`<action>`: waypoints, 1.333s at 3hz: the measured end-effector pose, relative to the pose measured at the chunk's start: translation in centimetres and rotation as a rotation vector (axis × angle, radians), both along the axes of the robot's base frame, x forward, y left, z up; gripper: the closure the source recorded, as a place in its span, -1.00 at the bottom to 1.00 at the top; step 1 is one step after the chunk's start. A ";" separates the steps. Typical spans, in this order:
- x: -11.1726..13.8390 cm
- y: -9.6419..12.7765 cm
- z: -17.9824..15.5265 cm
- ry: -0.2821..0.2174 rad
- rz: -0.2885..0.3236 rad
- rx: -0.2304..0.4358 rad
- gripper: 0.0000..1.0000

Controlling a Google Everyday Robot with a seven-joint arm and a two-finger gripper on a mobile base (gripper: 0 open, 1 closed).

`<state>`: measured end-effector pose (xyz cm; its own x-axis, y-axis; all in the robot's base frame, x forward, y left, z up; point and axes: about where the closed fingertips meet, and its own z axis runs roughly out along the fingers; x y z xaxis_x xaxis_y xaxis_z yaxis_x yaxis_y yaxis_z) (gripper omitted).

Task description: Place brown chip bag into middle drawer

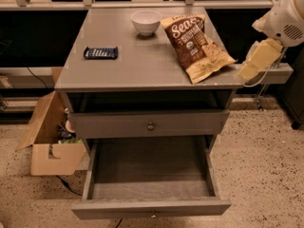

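Note:
The brown chip bag [195, 45] lies flat on the right side of the grey cabinet's top [109, 75], its tan lower end near the right front corner. The middle drawer [151, 207] is pulled fully open at the bottom and its tray is empty. My gripper [252, 64], a cream-coloured piece below the white arm [287, 15], hangs just off the cabinet's right edge, to the right of the bag and apart from it. It holds nothing that shows.
A white bowl [146, 21] stands at the back of the top, left of the bag. A small dark blue wrapped bar [100, 52] lies at the left. A closed drawer front with a round knob [150, 126] sits above the open drawer. An open cardboard box [47, 139] stands on the floor at the left.

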<state>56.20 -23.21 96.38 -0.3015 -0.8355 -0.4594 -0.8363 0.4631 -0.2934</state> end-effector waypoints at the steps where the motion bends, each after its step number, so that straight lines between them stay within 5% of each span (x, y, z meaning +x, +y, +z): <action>1: 5.1 -0.1 -1.7 -0.042 -0.073 0.090 -1.00; 3: 13.6 1.5 -4.5 -0.099 -0.158 0.238 -1.00; 4: 15.7 2.1 -5.5 -0.101 -0.185 0.273 -1.00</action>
<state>71.92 -21.13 90.85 -0.3780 -0.6127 -0.6941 -0.7037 0.6773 -0.2147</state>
